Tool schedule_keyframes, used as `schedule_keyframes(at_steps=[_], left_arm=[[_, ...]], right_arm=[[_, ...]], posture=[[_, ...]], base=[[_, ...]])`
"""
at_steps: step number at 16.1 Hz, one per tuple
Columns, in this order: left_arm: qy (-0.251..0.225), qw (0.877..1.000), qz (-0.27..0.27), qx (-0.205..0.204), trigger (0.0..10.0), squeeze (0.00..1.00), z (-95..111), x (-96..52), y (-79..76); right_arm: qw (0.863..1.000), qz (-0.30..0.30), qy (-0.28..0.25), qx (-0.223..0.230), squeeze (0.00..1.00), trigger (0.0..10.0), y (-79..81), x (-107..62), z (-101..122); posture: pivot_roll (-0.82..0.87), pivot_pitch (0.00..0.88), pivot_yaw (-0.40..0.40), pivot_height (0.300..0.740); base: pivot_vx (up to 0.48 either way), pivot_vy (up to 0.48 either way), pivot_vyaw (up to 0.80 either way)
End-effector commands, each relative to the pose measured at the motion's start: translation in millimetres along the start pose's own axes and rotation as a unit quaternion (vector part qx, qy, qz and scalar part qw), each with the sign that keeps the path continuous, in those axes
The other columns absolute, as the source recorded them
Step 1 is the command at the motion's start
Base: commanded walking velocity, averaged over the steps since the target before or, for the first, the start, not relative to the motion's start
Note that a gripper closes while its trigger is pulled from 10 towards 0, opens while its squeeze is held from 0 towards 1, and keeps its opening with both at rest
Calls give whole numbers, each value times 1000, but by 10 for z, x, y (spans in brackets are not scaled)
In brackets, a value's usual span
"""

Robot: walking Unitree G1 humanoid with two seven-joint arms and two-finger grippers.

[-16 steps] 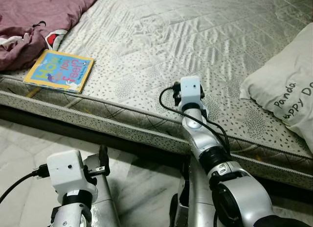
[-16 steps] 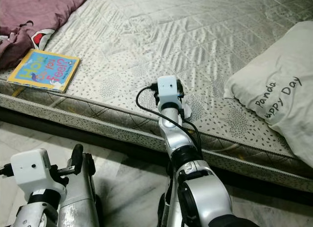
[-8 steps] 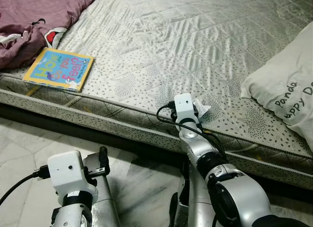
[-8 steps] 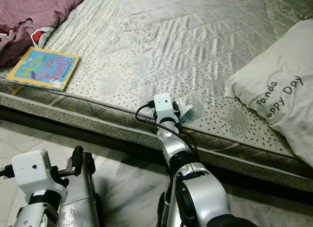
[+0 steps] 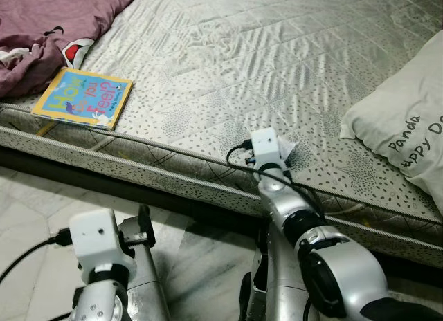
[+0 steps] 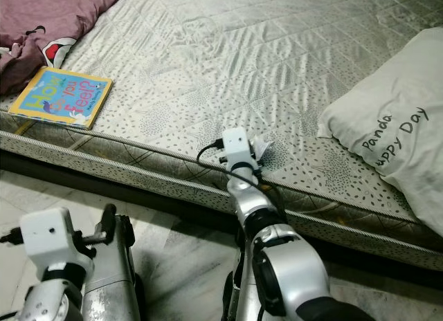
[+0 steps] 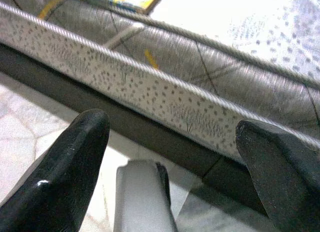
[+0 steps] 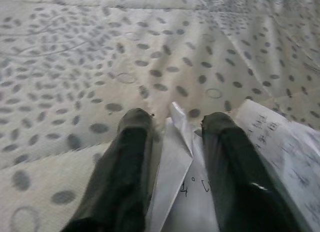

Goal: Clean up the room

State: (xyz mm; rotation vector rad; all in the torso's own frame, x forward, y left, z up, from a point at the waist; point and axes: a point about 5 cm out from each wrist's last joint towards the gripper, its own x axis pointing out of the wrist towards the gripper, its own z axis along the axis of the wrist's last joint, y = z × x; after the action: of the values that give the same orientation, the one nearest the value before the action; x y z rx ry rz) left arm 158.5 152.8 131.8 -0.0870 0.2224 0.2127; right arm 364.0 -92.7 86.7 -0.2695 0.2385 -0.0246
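The right arm (image 5: 325, 266) is a chain of rounded silver shells joined by black collars, widening into a bulky glossy segment nearest the head camera. At its wrist sits a white, box-shaped camera housing (image 5: 267, 143) with rounded corners, and a thin black cable (image 5: 239, 162) loops out of the housing's side and runs back along the forearm. The left arm (image 5: 104, 293) carries the same sort of white box (image 5: 95, 234) (a small dark dot marks its top face), with a black cable (image 5: 28, 255) trailing off its side and a black bracket beside it. The fingers (image 8: 125, 172) are long, matte black and round-tipped; one left finger (image 7: 67, 162) bears a small pale scuff.
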Motion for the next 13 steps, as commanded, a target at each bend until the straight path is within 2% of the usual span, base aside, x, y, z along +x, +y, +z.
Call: schedule_keyframes(at_steps=[1, 4, 8, 10, 13], left_arm=[[-2, 1000, 2, -19, 10000, 0, 0, 38, -34], [-23, 1000, 6, -17, 10000, 0, 52, 186, -12], [-55, 998, 2, -20, 10000, 0, 126, 466, -29], [-77, 997, 0, -20, 10000, 0, 199, 669, -29], [-104, 994, -1, -14, 10000, 0, 279, 865, 5]], right_arm=[[1000, 0, 8, 6, 0, 0, -11, 9, -9], [999, 13, 3, 31, 0, 0, -13, 44, 97], [999, 16, 4, 51, 0, 0, -92, 86, 162], [998, 15, 7, 67, 0, 0, -172, 116, 191], [994, 10, 5, 108, 0, 0, -309, 151, 234]], posture=[[184, 153, -98, 516], [176, 87, -97, 516], [144, 0, -99, 516], [126, 0, -98, 516], [98, 0, -86, 516]], base=[[0, 0, 0], [0, 0, 0], [0, 0, 0], [0, 0, 0], [0, 0, 0]])
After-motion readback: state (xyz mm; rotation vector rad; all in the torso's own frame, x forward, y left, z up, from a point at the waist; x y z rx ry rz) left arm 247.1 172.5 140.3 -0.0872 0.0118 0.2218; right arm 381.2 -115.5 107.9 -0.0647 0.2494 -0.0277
